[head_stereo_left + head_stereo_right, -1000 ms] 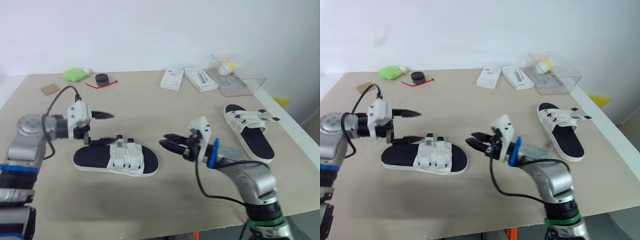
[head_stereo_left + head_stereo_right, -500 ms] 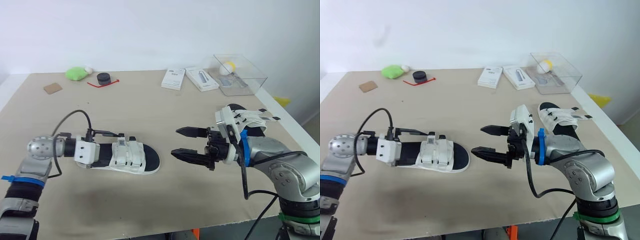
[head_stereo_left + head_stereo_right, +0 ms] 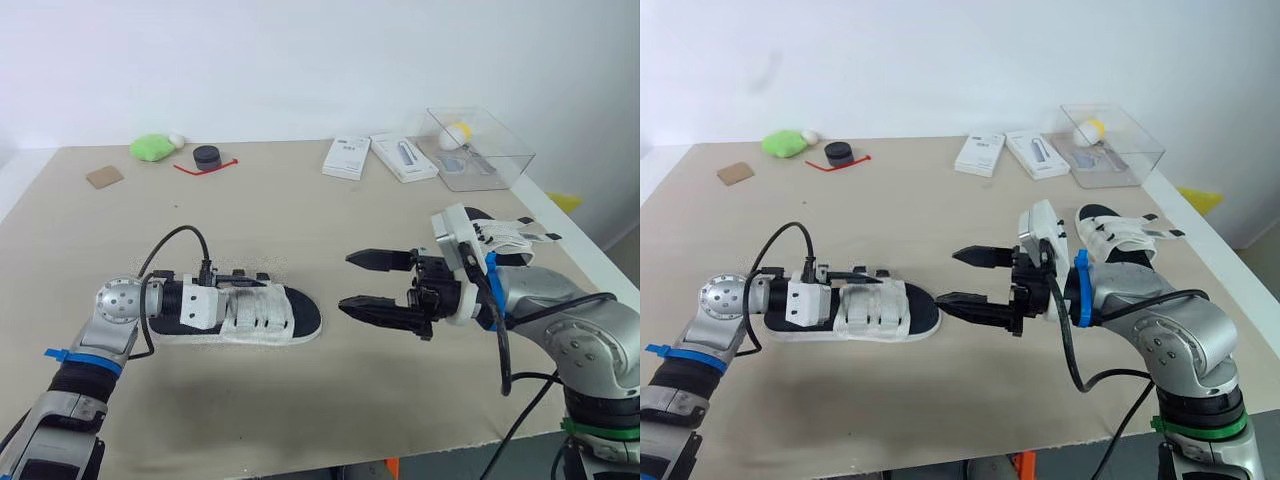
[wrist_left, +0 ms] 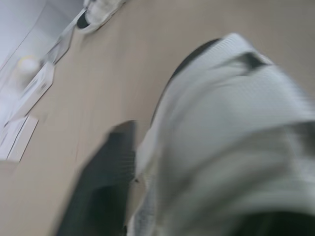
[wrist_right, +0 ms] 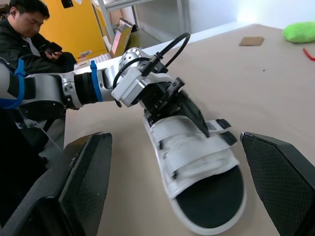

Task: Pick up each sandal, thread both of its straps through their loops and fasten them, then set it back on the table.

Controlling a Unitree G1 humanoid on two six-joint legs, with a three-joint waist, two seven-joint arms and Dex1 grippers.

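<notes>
A white two-strap sandal (image 3: 255, 315) with a black footbed lies near the table's front left. My left gripper (image 3: 235, 290) reaches in from its heel end and is closing on it. One black finger (image 5: 192, 115) lies along the sandal's far side, outside the straps, and the other is hidden underneath. My right gripper (image 3: 346, 282) hovers open just off the sandal's toe, pointing at it, with nothing between its fingers. The second sandal (image 3: 1120, 240) lies at the far right, partly hidden behind my right arm, with its straps loose.
At the back stand a clear plastic box (image 3: 478, 148), two white packets (image 3: 345, 158), a green lump (image 3: 150, 148), a black round lid (image 3: 206, 156) and a brown card (image 3: 101, 177). A seated person (image 5: 24, 24) is beyond the table's left side.
My left gripper came down from above the heel, slid along the sandal to the straps and began closing on it. My right gripper opened wide and pulled back to the right.
</notes>
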